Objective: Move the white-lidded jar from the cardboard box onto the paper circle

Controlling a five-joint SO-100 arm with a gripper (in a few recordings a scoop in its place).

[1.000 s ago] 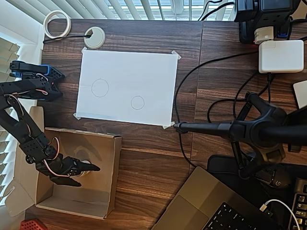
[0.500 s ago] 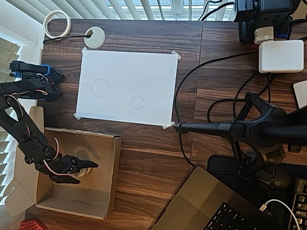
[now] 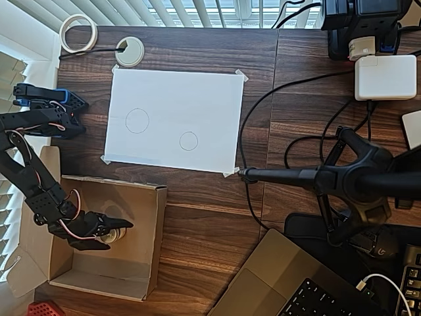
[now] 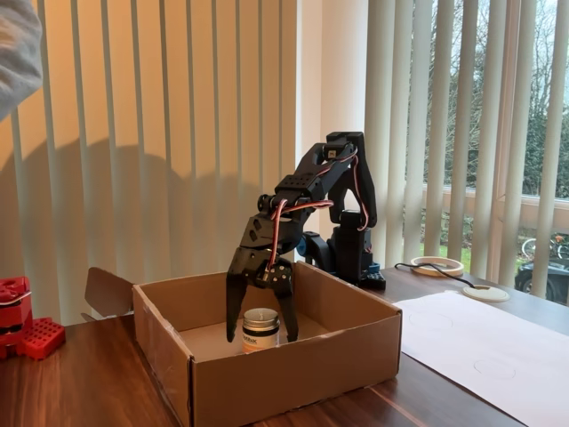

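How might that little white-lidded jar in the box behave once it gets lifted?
The white-lidded jar looks rigid, so it probably won't squash between the end effector fingers. Its smooth round sides might slip. Squat and upright in the cardboard box, it seems unlikely to tip.

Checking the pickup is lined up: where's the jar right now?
The jar stands on the floor of the cardboard box, between the fingers of the tool; in the overhead view it sits at lower left.

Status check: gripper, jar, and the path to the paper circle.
Gripper open, straddling white-lidded jar. Jar on cardboard box floor. Paper circle bare; box wall in between.
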